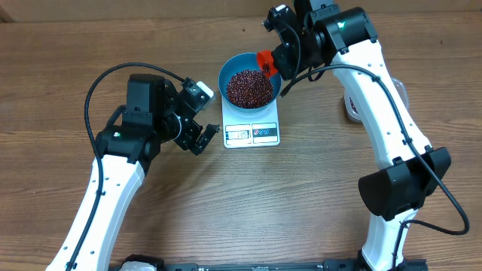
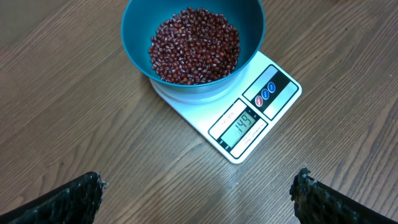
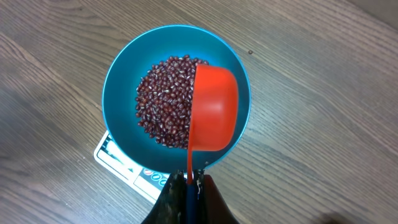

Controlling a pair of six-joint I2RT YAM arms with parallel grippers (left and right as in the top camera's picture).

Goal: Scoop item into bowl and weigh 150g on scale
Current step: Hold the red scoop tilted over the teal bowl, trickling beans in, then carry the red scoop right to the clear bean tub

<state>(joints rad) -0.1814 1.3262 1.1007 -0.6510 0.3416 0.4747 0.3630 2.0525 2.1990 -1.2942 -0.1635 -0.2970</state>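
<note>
The blue bowl [image 1: 235, 66] stands on the white scale [image 1: 251, 133] and holds a heap of dark red-brown beans [image 1: 249, 88]. From the left wrist view the bowl [image 2: 134, 31], beans [image 2: 194, 45] and scale [image 2: 255, 118] lie ahead; the scale's display [image 2: 244, 124] is lit. My left gripper [image 2: 198, 193] is open above bare wood, short of the scale. My right gripper [image 3: 188, 180] is shut on the handle of a red scoop [image 3: 213, 112], which hangs over the right part of the bowl [image 3: 118, 93], turned so its underside faces the camera. The scoop [image 1: 266, 62] sits at the bowl's right rim.
A clear tub [image 1: 352, 105] lies at the right, mostly hidden behind my right arm. Both arms reach in from the near edge, the left one ending just left of the scale. Bare wooden tabletop [image 1: 248, 203] surrounds the scale.
</note>
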